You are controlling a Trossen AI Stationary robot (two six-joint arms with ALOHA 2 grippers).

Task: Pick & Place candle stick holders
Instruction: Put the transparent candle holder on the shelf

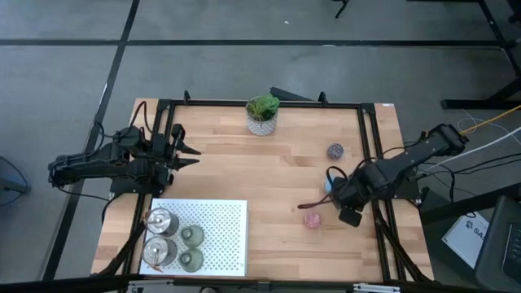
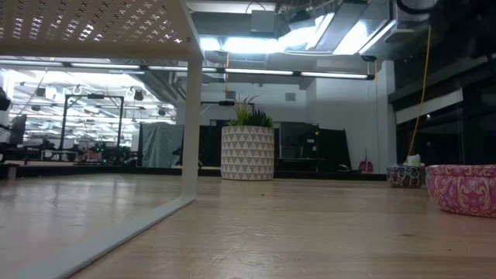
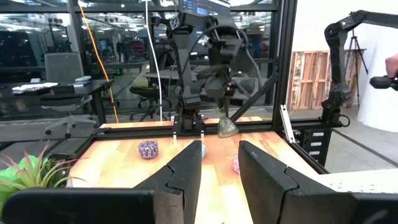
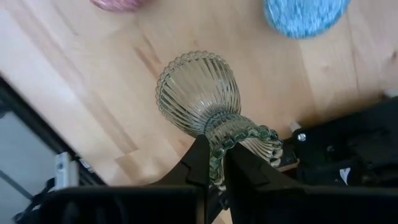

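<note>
Your right gripper (image 4: 213, 167) pinches 1 olive-grey holder (image 4: 205, 99), lifted above the table (image 1: 244, 171). Pink holder (image 1: 312, 219) and blue holder (image 4: 303, 14) lie just beside it, purple holder (image 1: 335, 150) farther. Your left gripper (image 3: 219, 168) waits, fingers apart. The white tray (image 1: 224, 236) holds 4 holders.

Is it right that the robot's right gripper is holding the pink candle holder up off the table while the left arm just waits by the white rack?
Not quite. The right gripper is shut on an olive-grey ribbed glass holder, not the pink one. The right wrist view shows this; the pink holder sits on the table. The left gripper does wait by the white rack.
</note>
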